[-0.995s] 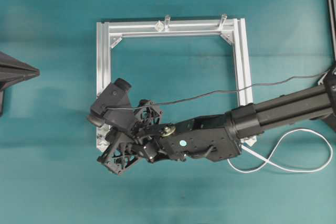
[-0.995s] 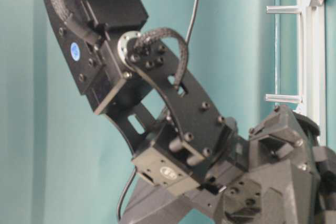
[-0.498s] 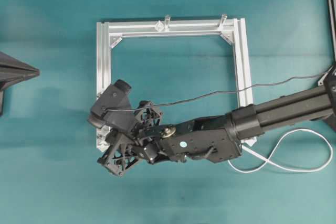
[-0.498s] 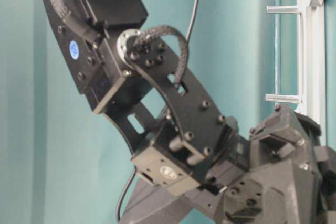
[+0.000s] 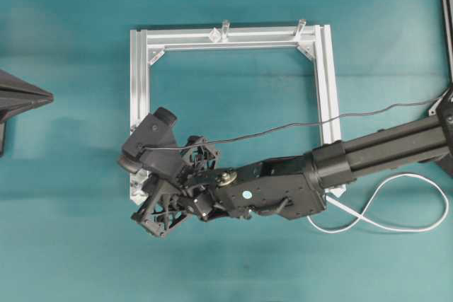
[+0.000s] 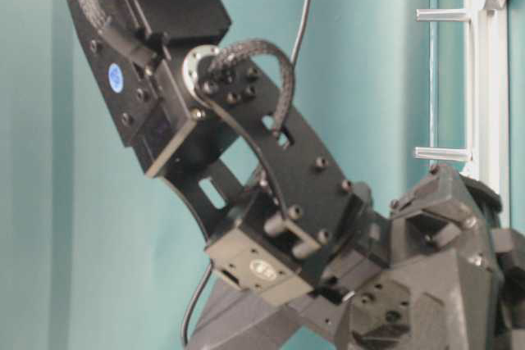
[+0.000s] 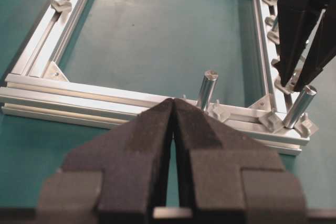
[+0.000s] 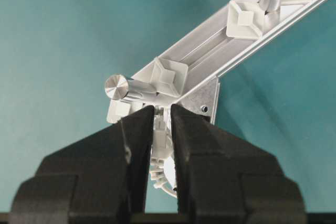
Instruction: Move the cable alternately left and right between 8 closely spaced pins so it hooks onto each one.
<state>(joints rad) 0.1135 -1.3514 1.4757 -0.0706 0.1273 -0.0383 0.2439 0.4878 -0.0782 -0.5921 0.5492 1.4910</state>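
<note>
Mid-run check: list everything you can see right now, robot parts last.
frame: one, aluminium, square, mid-table.
posts: at least four, grey; two on the far rail, two near the lower-left corner.
pins: several, silvery-white, along the rails; full count hidden.
cable: one, white, looped lower right, running under the right arm.
table: one, teal.
wire: one, thin, black, draped over the frame.
left gripper: black, shut, left of the frame.
right gripper: black, lower-left corner, slightly open.
</note>
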